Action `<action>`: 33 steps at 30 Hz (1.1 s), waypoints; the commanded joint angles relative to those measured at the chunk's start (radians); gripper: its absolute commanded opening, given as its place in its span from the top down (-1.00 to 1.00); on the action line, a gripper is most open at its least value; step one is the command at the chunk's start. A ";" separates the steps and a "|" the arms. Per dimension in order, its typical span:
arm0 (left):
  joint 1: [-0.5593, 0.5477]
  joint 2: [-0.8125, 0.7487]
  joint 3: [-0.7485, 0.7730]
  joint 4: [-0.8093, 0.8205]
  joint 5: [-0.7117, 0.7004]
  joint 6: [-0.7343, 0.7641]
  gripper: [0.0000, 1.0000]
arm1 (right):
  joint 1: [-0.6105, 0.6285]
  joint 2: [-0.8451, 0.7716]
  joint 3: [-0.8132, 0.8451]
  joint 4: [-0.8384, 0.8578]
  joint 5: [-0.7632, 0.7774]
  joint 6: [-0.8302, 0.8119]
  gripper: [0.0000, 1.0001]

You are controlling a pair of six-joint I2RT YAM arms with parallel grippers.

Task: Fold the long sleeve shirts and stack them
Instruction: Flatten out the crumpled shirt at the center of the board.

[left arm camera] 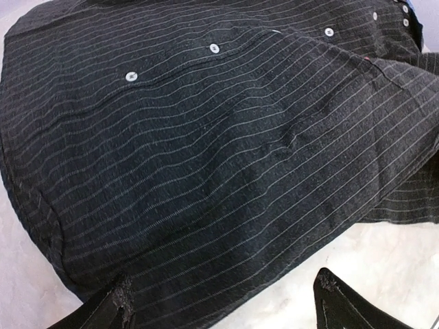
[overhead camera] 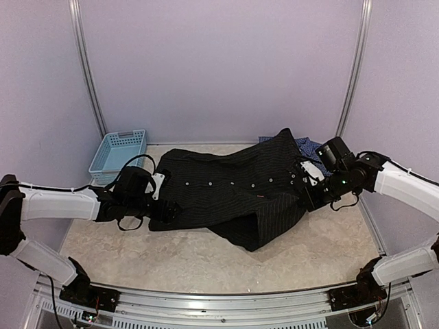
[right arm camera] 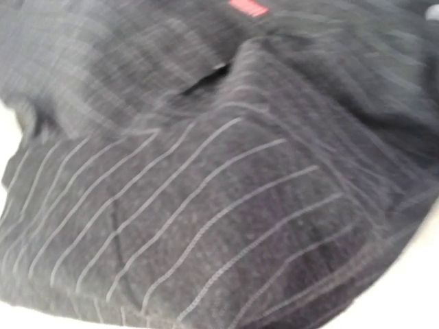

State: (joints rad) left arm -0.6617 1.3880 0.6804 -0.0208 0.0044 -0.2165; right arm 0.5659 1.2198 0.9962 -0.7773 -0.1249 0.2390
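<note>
The black pinstriped long sleeve shirt lies spread across the middle of the table, buttons up, with a sleeve folded toward the front. A corner of the blue checked shirt shows from under it at the back right. My left gripper is at the shirt's left hem and open: one fingertip is over the cloth, the other over bare table. My right gripper sits at the shirt's right end. Striped cloth bunches right up to its camera and hides the fingers. A red tag shows farther off.
A light blue plastic basket stands at the back left. Purple walls and two metal posts close in the back. Pale marbled table shows in front of the shirt.
</note>
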 commanded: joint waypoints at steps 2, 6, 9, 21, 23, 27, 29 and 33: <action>-0.056 0.001 -0.019 0.053 0.046 0.071 -0.71 | -0.067 -0.045 0.069 -0.138 0.158 0.041 1.00; -0.105 0.021 -0.013 0.044 0.085 0.088 -0.70 | -0.130 -0.042 0.100 -0.157 0.202 0.029 1.00; -0.157 0.058 0.013 -0.012 0.086 0.070 -0.66 | -0.187 -0.016 0.116 -0.158 0.252 0.005 1.00; -0.420 0.096 0.060 -0.111 0.012 0.062 -0.60 | -0.272 0.087 0.127 -0.072 0.172 -0.058 1.00; -0.431 0.101 0.062 -0.126 0.002 0.052 -0.53 | -0.271 0.086 0.130 -0.077 0.173 -0.062 1.00; -0.445 0.114 0.061 -0.142 -0.066 0.046 -0.37 | -0.271 0.080 0.128 -0.074 0.168 -0.067 1.00; -0.448 0.122 0.062 -0.145 -0.073 0.054 -0.32 | -0.271 0.080 0.124 -0.071 0.164 -0.067 1.00; -0.451 0.166 0.073 -0.146 -0.048 0.071 -0.13 | -0.271 0.076 0.121 -0.072 0.165 -0.068 1.00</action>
State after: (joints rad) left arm -1.1015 1.5093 0.7238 -0.1482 -0.0345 -0.1612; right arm 0.3050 1.3064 1.0988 -0.8665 0.0452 0.1783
